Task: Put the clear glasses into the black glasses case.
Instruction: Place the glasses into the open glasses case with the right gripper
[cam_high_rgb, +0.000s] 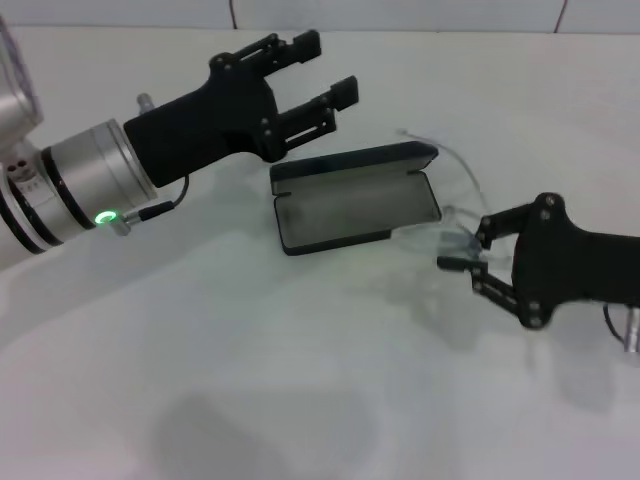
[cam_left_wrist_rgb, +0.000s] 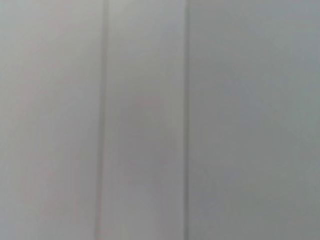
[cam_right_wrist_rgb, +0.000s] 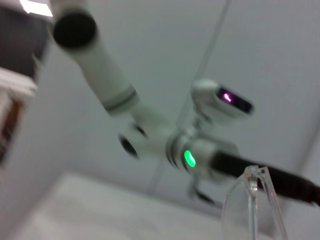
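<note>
The black glasses case (cam_high_rgb: 355, 215) lies open on the white table, grey lining up, its lid (cam_high_rgb: 350, 163) raised at the far side. The clear glasses (cam_high_rgb: 462, 238) are at the case's right end, with my right gripper (cam_high_rgb: 466, 248) shut on them; one thin temple arm arcs up behind the lid. The right wrist view shows a clear lens and hinge (cam_right_wrist_rgb: 256, 197) close to the camera. Above and left of the case, my left gripper (cam_high_rgb: 325, 70) hangs open and holds nothing. The left wrist view shows neither the case nor the glasses.
A white tabletop (cam_high_rgb: 250, 380) spreads around the case, with a pale wall behind it. In the right wrist view the left arm (cam_right_wrist_rgb: 150, 130) crosses overhead with a green light (cam_right_wrist_rgb: 189, 158). The left wrist view holds only a pale panelled surface (cam_left_wrist_rgb: 150, 120).
</note>
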